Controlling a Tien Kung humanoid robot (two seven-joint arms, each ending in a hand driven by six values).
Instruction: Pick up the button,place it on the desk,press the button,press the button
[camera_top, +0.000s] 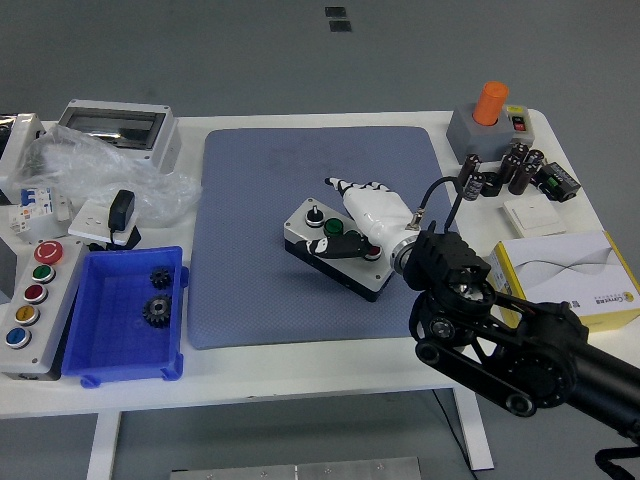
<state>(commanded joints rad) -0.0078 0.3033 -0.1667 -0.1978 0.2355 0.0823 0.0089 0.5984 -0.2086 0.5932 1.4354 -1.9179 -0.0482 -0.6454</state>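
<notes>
The button box (325, 243), white on top with black sides, carries a black knob, a green button and a red button. It lies slightly tilted on the blue-grey mat (250, 230), right of the mat's middle. My right hand (368, 213) reaches in from the lower right and is spread open over the box's right end. Its dark thumb lies across the top near the green button, and one finger (340, 184) points out to the left behind the box. The left arm is out of sight.
A blue bin (120, 345) with two gears sits at the front left, beside a grey panel (30, 300) of coloured buttons. Back left: plastic bag (90, 170), grey enclosure (115, 125). Right side: an orange emergency button (490, 110), capacitors (510, 172), a yellow-white carton (570, 275).
</notes>
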